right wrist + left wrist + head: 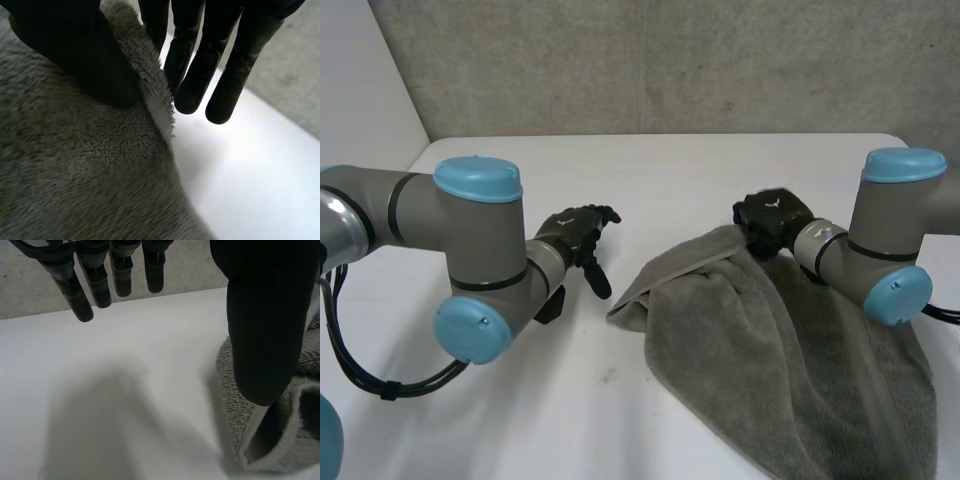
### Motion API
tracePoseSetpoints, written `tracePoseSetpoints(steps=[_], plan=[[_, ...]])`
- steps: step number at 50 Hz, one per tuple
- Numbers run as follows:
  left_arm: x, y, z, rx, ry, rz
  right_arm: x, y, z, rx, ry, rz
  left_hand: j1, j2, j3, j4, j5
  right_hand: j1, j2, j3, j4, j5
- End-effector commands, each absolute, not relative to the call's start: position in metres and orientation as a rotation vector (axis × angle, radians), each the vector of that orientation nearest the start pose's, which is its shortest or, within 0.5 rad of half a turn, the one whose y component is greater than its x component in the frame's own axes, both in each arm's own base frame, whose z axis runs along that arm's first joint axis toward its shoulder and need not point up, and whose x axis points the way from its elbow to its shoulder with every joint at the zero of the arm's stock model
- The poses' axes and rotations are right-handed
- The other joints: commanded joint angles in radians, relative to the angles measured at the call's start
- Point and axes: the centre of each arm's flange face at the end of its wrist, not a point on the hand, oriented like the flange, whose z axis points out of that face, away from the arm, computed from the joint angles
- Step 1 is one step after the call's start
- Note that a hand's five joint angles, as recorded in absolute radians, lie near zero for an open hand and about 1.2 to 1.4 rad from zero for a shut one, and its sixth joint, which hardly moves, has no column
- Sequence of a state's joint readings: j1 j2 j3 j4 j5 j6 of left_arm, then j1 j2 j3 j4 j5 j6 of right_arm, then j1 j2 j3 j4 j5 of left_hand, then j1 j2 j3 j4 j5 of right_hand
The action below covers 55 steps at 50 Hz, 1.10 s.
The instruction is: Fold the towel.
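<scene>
My right hand (772, 222) pinches the grey towel (790, 360) at its upper edge, thumb against fingers. The towel lies rumpled at the lower right. My left hand (578, 235), centre-left, is relaxed and empty. Next, I judge, it must grasp the towel's left corner.

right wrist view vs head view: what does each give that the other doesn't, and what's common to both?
Right wrist view: right hand pinching the edge of the grey terry towel, thumb on top, straight fingers behind. Head view: left hand open above the white table, apart from the towel, which slopes from the right hand down to the table. Both: right hand, towel, table.
</scene>
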<state>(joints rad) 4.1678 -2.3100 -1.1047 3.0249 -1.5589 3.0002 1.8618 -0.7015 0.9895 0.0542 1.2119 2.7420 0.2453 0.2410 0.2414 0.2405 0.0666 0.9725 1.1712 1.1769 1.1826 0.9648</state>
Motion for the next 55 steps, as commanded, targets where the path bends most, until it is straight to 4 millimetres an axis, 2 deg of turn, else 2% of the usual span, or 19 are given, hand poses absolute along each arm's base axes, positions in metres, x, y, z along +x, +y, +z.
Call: tracePoseSetpoints(steps=[1,5,6,8,10,19,24,27,29,30,32,33,34,41,43,44,46,51,55], plan=[[-0.335,-0.287,0.16,0.634,2.932,-1.875,0.281,-0.373,0.207,-0.951,1.989,-1.834,0.009,0.014,0.013,0.014,0.014,0.424,0.225,0.219,0.214,0.257],[-0.34,-0.284,0.158,0.663,2.939,-1.883,0.275,-0.349,0.254,-0.93,1.915,-1.904,0.012,0.017,0.016,0.017,0.016,0.424,0.225,0.219,0.214,0.257],[-0.343,-0.283,0.158,0.683,2.943,-1.888,0.275,-0.349,0.255,-0.93,1.915,-1.904,0.012,0.017,0.016,0.017,0.016,0.424,0.225,0.219,0.214,0.257],[-0.346,-0.284,0.156,0.697,2.95,-1.891,0.27,-0.327,0.279,-0.941,1.89,-1.933,0.012,0.017,0.016,0.017,0.016,0.424,0.225,0.219,0.214,0.257],[-0.352,-0.286,0.152,0.722,2.958,-1.916,0.268,-0.316,0.289,-0.945,1.885,-1.936,0.018,0.022,0.022,0.023,0.022,0.424,0.225,0.219,0.214,0.257],[-0.369,-0.292,0.154,0.646,3.045,-1.993,0.258,-0.273,0.308,-0.974,1.916,-1.884,0.033,0.037,0.037,0.038,0.037,0.424,0.225,0.219,0.214,0.257],[-0.374,-0.295,0.16,0.609,3.06,-2.039,0.252,-0.242,0.319,-1.08,1.872,-1.902,0.086,0.09,0.089,0.09,0.09,0.424,0.225,0.219,0.214,0.257],[-0.376,-0.294,0.161,0.614,3.062,-2.044,0.25,-0.232,0.324,-1.102,1.838,-1.92,0.197,0.202,0.201,0.202,0.201,0.424,0.225,0.219,0.214,0.257],[-0.377,-0.29,0.158,0.625,3.071,-2.025,0.249,-0.229,0.327,-1.105,1.824,-1.933,0.553,0.558,0.557,0.558,0.557,0.424,0.225,0.219,0.214,0.257],[-0.377,-0.29,0.158,0.625,3.071,-2.024,0.249,-0.229,0.327,-1.105,1.824,-1.933,0.555,0.56,0.559,0.56,0.56,0.424,0.225,0.219,0.214,0.257],[-0.38,-0.282,0.154,0.636,3.088,-1.991,0.246,-0.229,0.331,-1.097,1.824,-1.96,0.982,0.986,0.986,0.987,0.986,0.424,0.225,0.219,0.214,0.257],[-0.38,-0.282,0.154,0.636,3.088,-1.991,0.246,-0.229,0.331,-1.097,1.824,-1.96,0.984,0.988,0.988,0.989,0.988,0.424,0.225,0.219,0.214,0.257],[-0.38,-0.279,0.153,0.637,3.091,-1.978,0.245,-0.23,0.33,-1.098,1.83,-1.961,1.149,1.154,1.153,1.154,1.154,0.424,0.225,0.219,0.214,0.257],[-0.367,-0.283,0.163,0.531,3.021,-1.99,0.247,-0.237,0.317,-1.157,1.873,-1.932,1.151,1.155,1.155,1.156,1.155,0.424,0.225,0.219,0.214,0.257],[-0.353,-0.289,0.18,0.445,2.962,-2.004,0.249,-0.248,0.294,-1.248,1.93,-1.872,1.151,1.155,1.155,1.156,1.155,0.424,0.225,0.219,0.214,0.257],[-0.353,-0.289,0.181,0.445,2.962,-2.004,0.249,-0.248,0.294,-1.248,1.93,-1.871,1.151,1.155,1.155,1.156,1.155,0.424,0.225,0.219,0.214,0.257],[-0.343,-0.29,0.188,0.426,2.946,-1.984,0.25,-0.253,0.27,-1.361,1.993,-1.77,1.151,1.155,1.155,1.156,1.155,0.424,0.225,0.219,0.214,0.257],[-0.315,-0.292,0.214,0.57,2.806,-1.894,0.253,-0.252,0.241,-1.537,2.058,-1.608,1.151,1.155,1.155,1.156,1.155,0.424,0.225,0.219,0.214,0.257],[-0.311,-0.292,0.222,0.675,2.714,-1.871,0.256,-0.259,0.225,-1.614,2.087,-1.546,1.151,1.155,1.155,1.156,1.155,0.424,0.225,0.219,0.214,0.257]])
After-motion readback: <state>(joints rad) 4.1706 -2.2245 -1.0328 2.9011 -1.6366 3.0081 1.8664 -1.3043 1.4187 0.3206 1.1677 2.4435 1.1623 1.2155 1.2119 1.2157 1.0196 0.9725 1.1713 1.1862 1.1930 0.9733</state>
